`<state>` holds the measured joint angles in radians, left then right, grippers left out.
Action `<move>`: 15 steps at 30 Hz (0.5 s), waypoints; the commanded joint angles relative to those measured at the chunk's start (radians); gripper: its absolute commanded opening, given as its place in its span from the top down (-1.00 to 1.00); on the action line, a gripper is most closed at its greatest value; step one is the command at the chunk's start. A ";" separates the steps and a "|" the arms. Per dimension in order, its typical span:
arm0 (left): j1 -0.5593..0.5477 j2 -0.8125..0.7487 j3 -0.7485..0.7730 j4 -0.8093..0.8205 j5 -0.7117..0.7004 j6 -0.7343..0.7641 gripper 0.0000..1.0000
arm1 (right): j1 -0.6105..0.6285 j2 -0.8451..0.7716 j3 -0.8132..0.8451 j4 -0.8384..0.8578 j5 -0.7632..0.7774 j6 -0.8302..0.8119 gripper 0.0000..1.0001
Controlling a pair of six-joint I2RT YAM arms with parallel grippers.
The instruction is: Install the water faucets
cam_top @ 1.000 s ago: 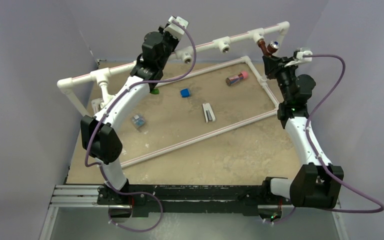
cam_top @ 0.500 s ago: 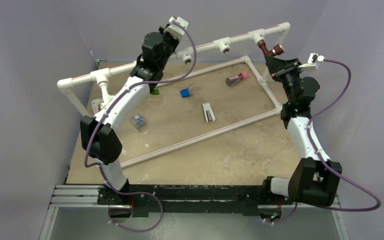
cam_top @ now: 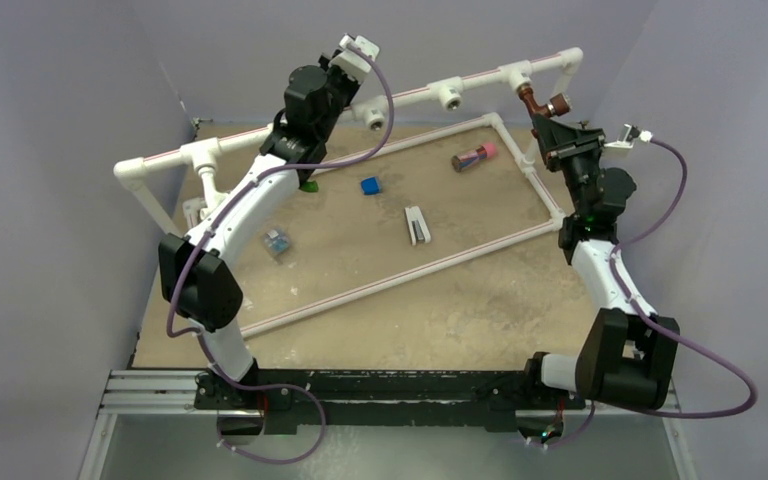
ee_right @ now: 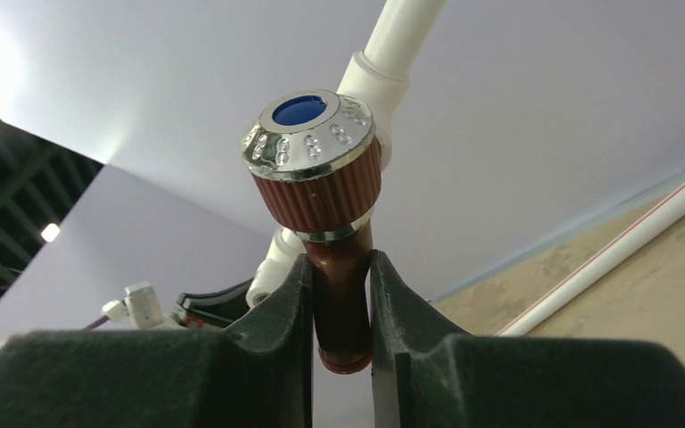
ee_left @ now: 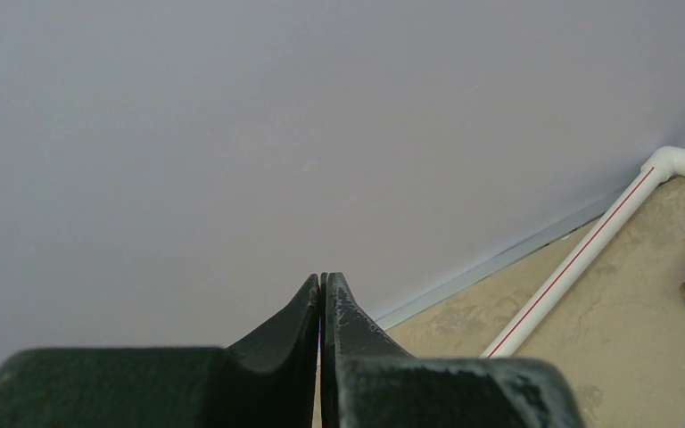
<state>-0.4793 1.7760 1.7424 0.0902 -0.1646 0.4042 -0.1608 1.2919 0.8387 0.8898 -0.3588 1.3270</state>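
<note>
The table (cam_top: 460,310) and pipe frame (cam_top: 447,93) are viewed whole from high behind the arm bases, whereas each wrist view is taken close along the left gripper (ee_left: 323,281) or right gripper (ee_right: 341,263), angled up toward the wall (ee_left: 232,134), with red-striped frame pipe (ee_left: 580,256) shown in all three.

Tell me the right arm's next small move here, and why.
Probably twist the wrist to thread the reddish-brown faucet into the T-fitting. The right gripper is clamped on its body, and its end sits at that fitting's outlet; how deep it is seated cannot be told.
</note>
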 commanded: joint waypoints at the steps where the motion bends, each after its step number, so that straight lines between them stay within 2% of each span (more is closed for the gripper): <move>1: -0.082 0.034 -0.060 -0.173 0.105 -0.052 1.00 | 0.018 0.009 -0.038 0.120 -0.075 0.280 1.00; 4: -0.083 0.034 -0.060 -0.172 0.103 -0.050 1.00 | 0.017 0.010 -0.031 0.134 -0.087 0.301 0.95; 7: -0.085 0.034 -0.060 -0.172 0.102 -0.050 1.00 | 0.015 -0.004 -0.019 0.097 -0.074 0.283 0.79; 12: -0.087 0.034 -0.061 -0.172 0.100 -0.051 1.00 | 0.012 -0.034 0.000 0.021 -0.046 0.232 0.38; 15: -0.086 0.036 -0.061 -0.172 0.100 -0.049 1.00 | 0.010 -0.048 0.011 -0.018 -0.030 0.195 0.24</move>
<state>-0.4839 1.7733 1.7405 0.0841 -0.1684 0.4030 -0.1658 1.2881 0.8078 0.9218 -0.3523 1.4902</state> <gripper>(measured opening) 0.002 0.347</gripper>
